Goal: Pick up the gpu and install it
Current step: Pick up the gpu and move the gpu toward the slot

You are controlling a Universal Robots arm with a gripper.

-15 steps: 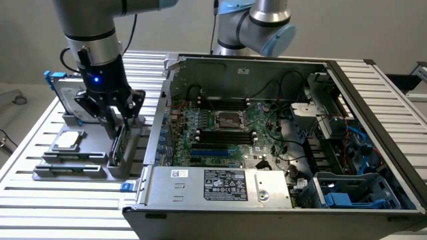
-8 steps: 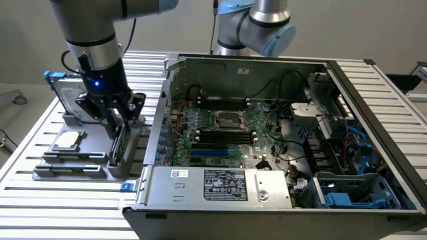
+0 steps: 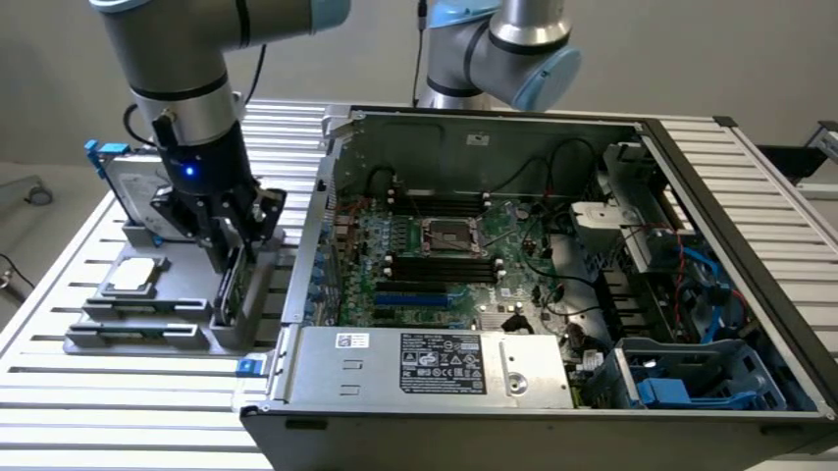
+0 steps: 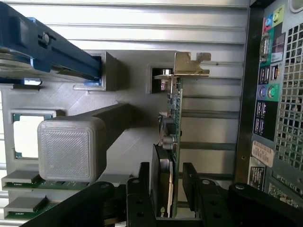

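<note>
Slatted metal table (image 3: 733, 167) under all. Open PC case (image 3: 524, 432) at centre-right of ext. view: mobo (image 3: 392, 245) w/ CPU socket (image 3: 445, 234) mid-case, black RAM slots (image 3: 445, 267) just below it, silver PSU (image 3: 433, 365) lower centre, blue drive cage (image 3: 681, 378) lower right. Grey fixture (image 3: 137, 339) lower left holds a CPU chip (image 3: 137, 277); HDD (image 3: 131, 182) in blue frame stands upright at its upper end. Wrist view: RAM sticks (image 4: 21, 179) lie in fixture; I/O ports (image 4: 267, 94) on the case.

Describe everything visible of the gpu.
The gpu is a thin green circuit board seen edge-on, with a black cover on one face and a silver metal bracket at one end. It stands on edge in the grey holder beside the computer case, with the gripper around its other end.
</note>
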